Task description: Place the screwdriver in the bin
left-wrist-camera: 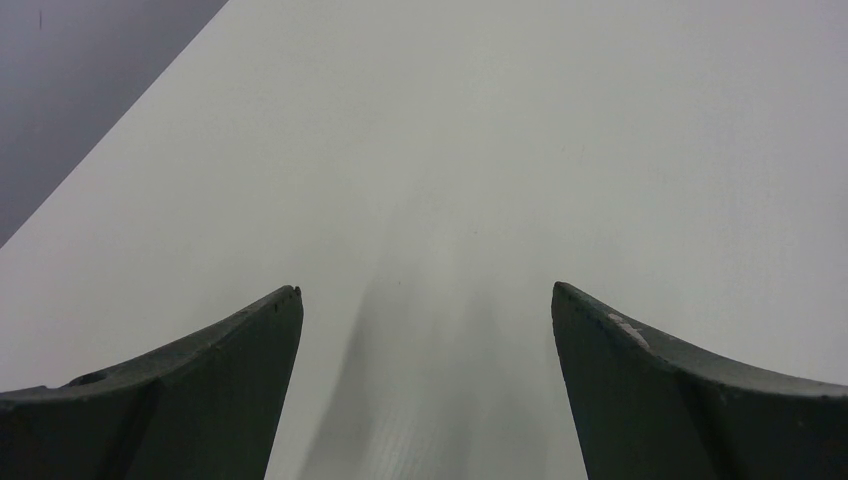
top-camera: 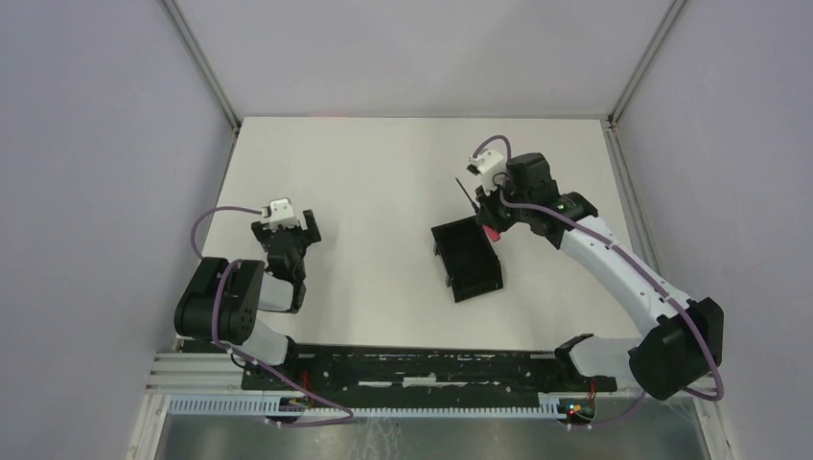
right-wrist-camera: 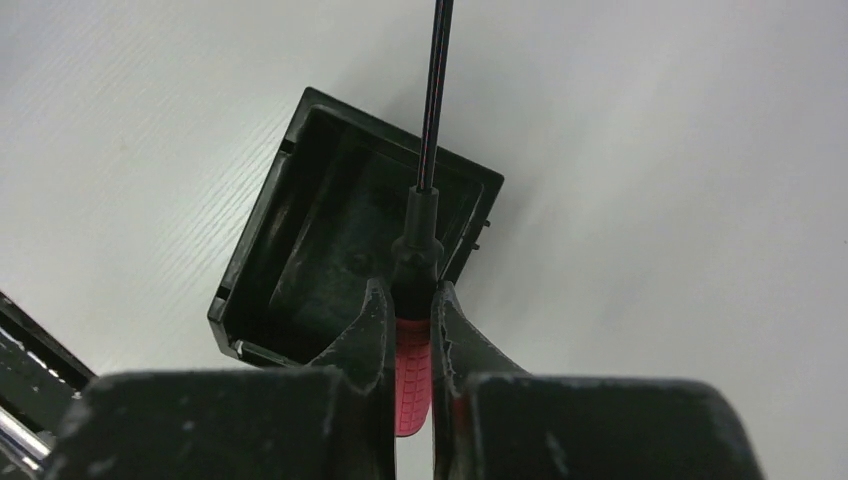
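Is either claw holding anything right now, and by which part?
The right gripper holds the screwdriver, pinched by its red handle, with the shaft sticking out forward. The left gripper is open and empty.

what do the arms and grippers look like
left arm and right arm: black joints, white links, a purple cable looped along each, white camera block at the wrist. left gripper and right gripper: two dark curved fingers tapering to tips
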Motion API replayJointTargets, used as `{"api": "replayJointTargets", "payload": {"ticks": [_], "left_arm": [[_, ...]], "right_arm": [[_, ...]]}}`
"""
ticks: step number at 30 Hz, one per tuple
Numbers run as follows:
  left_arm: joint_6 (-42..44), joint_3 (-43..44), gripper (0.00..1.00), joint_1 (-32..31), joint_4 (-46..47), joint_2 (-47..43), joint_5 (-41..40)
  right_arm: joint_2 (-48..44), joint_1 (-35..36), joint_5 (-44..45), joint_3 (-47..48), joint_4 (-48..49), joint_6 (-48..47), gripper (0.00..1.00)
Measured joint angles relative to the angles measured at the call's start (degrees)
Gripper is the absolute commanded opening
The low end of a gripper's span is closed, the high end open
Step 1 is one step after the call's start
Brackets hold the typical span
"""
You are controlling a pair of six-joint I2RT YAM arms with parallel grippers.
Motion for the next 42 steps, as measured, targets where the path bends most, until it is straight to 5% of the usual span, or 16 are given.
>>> {"api": "replayJointTargets", "payload": {"ticks": [9,15,19,28,31,42], "left_arm": [[0.0,0.0,1.0,0.0,0.0,0.0,0.0],[0.0,0.0,1.0,0.0,0.0,0.0,0.0],[0.0,0.0,1.0,0.0,0.0,0.0,0.0],[0.0,0.0,1.0,0.0,0.0,0.0,0.0],[0.0,0.0,1.0,0.0,0.0,0.0,0.0],[0.0,0.0,1.0,0.0,0.0,0.0,0.0]], "right_arm": [[-0.3,3.8,-2.5,-16.3,5.2,-4.7,0.0],[2.0,6.3,-2.5,-19.3,8.7,-4.9,0.02],[3.9,7.1,-1.5,-19.3,11.2,-4.3,0.37],[3.0,7.7,-1.0,-17.6,12.4,-1.9,0.66],[-0.2,7.7,-1.0,-16.2,13.2,-0.9,0.96],[-12.6,6.4,16.2,-16.2,21.2,2.9,0.98]]}}
